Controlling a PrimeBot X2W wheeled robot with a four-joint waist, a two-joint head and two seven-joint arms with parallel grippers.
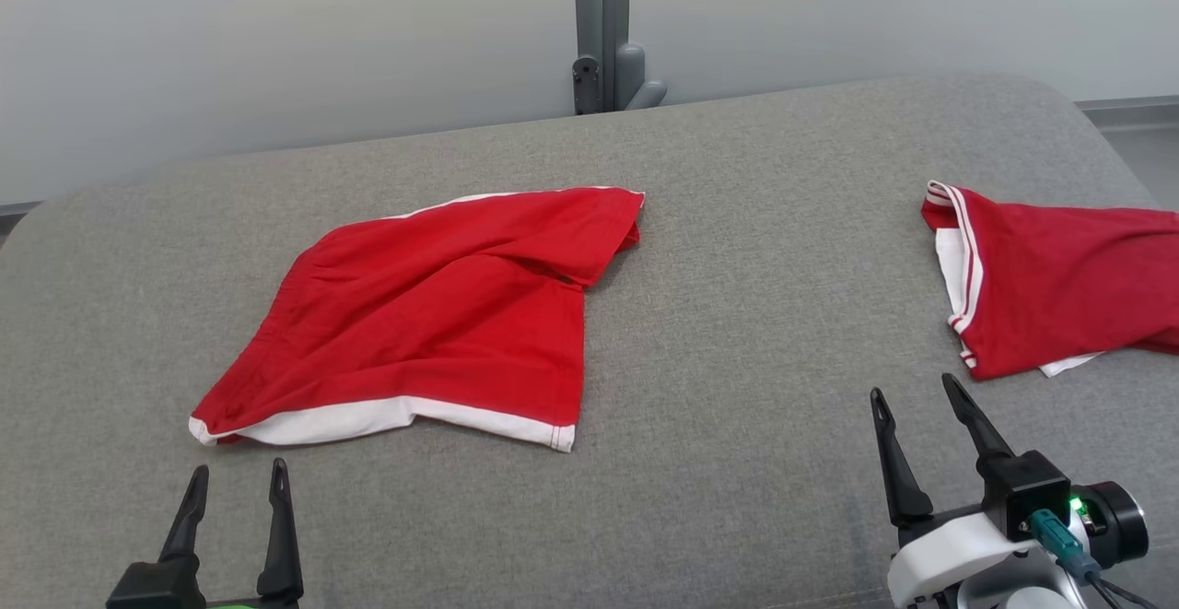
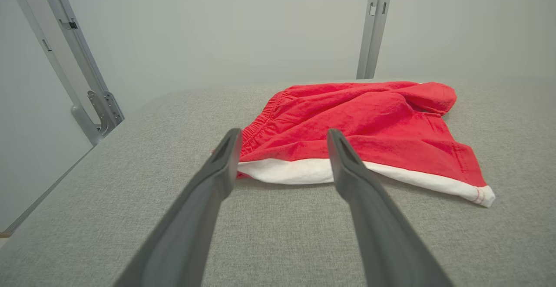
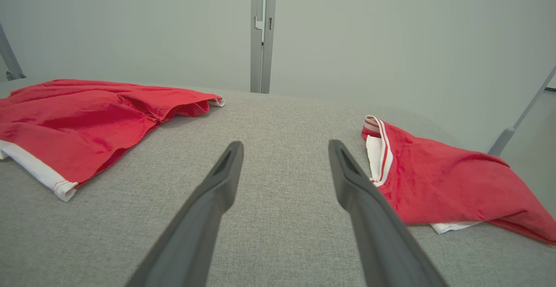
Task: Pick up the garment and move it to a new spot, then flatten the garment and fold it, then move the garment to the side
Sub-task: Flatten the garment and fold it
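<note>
Pickup not begun: red shorts [image 1: 433, 305] lay rumpled in front of the post [image 1: 601, 29], left gripper [image 1: 239, 466] and right gripper [image 1: 913, 385] both spread, empty, farther from the post; next move probably called for pinching the white hem [image 1: 387, 417].

Two red garments [image 1: 433, 305] [image 1: 1059, 286], two hands [image 1: 239, 471] [image 1: 912, 388], one grey padded surface [image 1: 737, 360]

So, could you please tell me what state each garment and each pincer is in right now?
Red cloth shorts with a white hem: rumpled, lying unheld on the grey fabric surface.
Red cloth garment with white striped trim: creased, lying unheld at the surface's right.
Left pincer: open, empty, pointing at the shorts' hem.
Right pincer: open, empty, beside the striped garment.
</note>
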